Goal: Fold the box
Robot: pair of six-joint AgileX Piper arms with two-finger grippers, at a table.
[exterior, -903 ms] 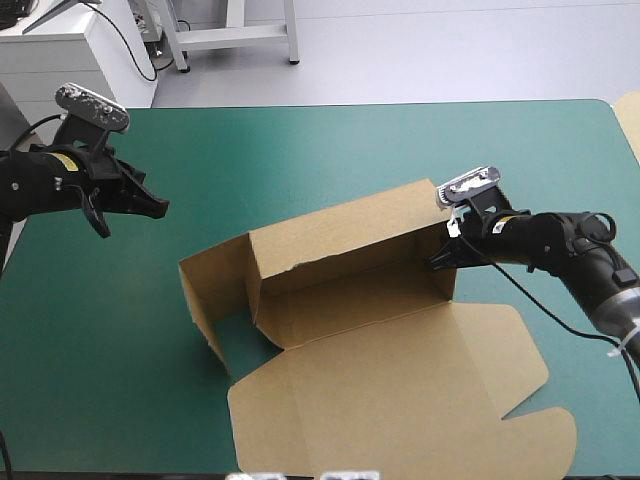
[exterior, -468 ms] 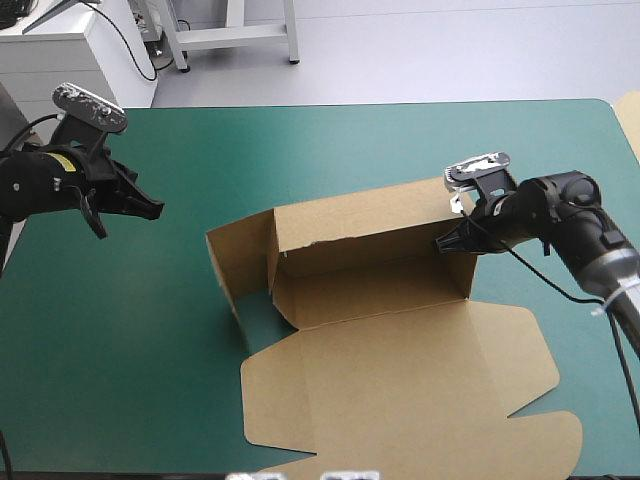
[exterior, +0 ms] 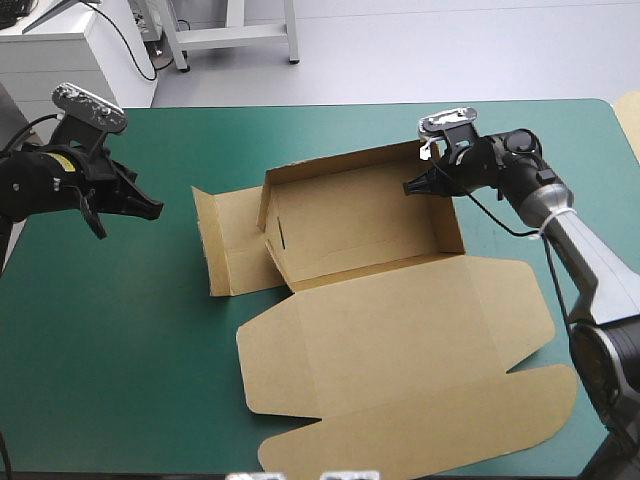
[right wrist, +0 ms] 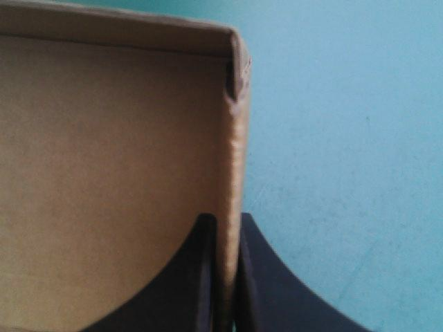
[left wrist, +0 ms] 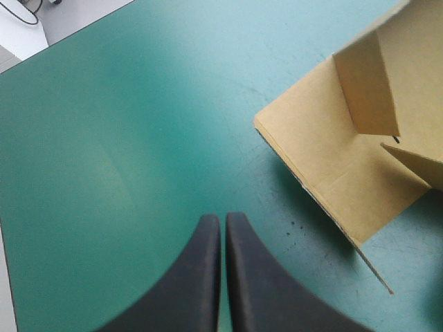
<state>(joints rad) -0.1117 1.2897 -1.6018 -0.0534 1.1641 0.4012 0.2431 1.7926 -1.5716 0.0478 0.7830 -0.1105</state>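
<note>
The brown box (exterior: 360,225) stands mid-table with its long walls raised. Its wide lid (exterior: 400,350) lies flat toward the near edge, and an end flap (exterior: 228,245) lies flat on the left. My right gripper (exterior: 411,187) is shut on the far right corner of the box. In the right wrist view the black fingers (right wrist: 208,270) pinch the upright wall (right wrist: 104,166) by its edge. My left gripper (exterior: 152,208) hovers over the cover left of the box, shut and holding nothing. In the left wrist view it (left wrist: 223,225) points at bare cover, with the box flap (left wrist: 339,159) ahead and to the side.
Teal-green cover (exterior: 300,140) (exterior: 100,330) shows between the box and the table's far edge, and also around the left gripper. The lid's rounded tabs (exterior: 540,400) reach close to the near right edge. A pale object (exterior: 632,118) sits just past the far right corner.
My right gripper has carried the box's corner toward the far edge, turning the box. The left end flap has swung out flat. The left arm has hardly moved.
</note>
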